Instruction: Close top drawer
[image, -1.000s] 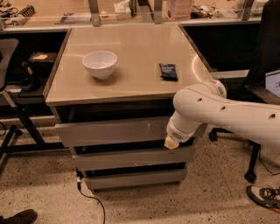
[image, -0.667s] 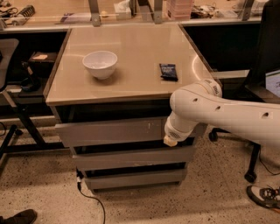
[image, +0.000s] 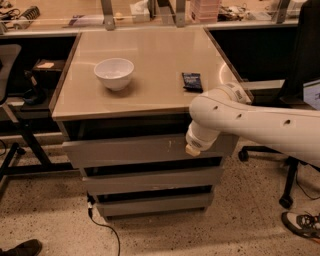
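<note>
The top drawer (image: 130, 151) is the wide grey front just under the beige table top (image: 150, 75), with small white scuffs right of centre. It stands out a little, with a dark gap above it. My white arm reaches in from the right. My gripper (image: 193, 148) is at its tan-tipped end, against the right part of the drawer front, below the table's front edge.
A white bowl (image: 114, 73) and a dark packet (image: 192, 81) lie on the table top. Two narrower grey drawer fronts (image: 150, 181) sit below. A cable (image: 102, 227) runs on the floor. An office chair base (image: 287, 192) and a shoe (image: 302, 225) are at the right.
The arm's end has shifted slightly left and up along the drawer front. The drawer front shows no clear movement.
</note>
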